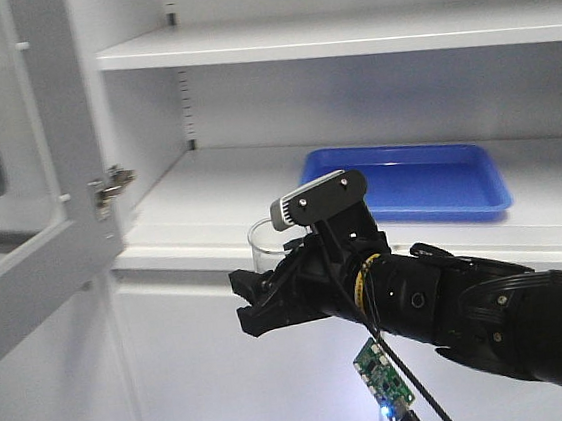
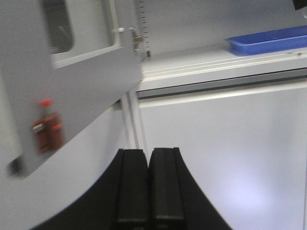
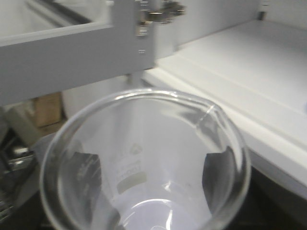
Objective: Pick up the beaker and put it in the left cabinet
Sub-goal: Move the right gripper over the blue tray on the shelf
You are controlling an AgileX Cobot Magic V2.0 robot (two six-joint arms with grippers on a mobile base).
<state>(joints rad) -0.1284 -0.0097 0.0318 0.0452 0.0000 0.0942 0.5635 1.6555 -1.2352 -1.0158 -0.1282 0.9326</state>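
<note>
Two things matter most in this step: getting over the shelf lip and keeping the glass upright.

At the far left the open door (image 1: 38,196) swings out toward the robot, with its hinge (image 1: 110,186) just beside the opening. The approach should stay to the right of that door edge.

The left gripper (image 2: 149,187) shows only in its own wrist view. Its two fingers (image 2: 132,187) are pressed together with nothing between them, and it plays no part here.

Next along, the beaker (image 1: 262,241) stands upright in the right gripper (image 1: 275,297), which is clamped on its lower wall. In the right wrist view, dark pads (image 3: 85,167) show through the glass on opposite sides.

The beaker hangs in front of the cabinet (image 1: 209,193), still well short of the front edge of the lower shelf. Its rim shows just above that edge and its base, hidden in the gripper, looks lower, so it is not yet inside.

I judge that the robot needs to drive closer with the arm held as it is, so the base passes over the lip rather than knocking it. The blue tray on that shelf looks like the natural landing spot. The blue tray (image 1: 409,182) lies further right and deeper in, apart from the beaker.

The base should sit flat before the grip lets go, since thin glass tips and chips easily.
</note>
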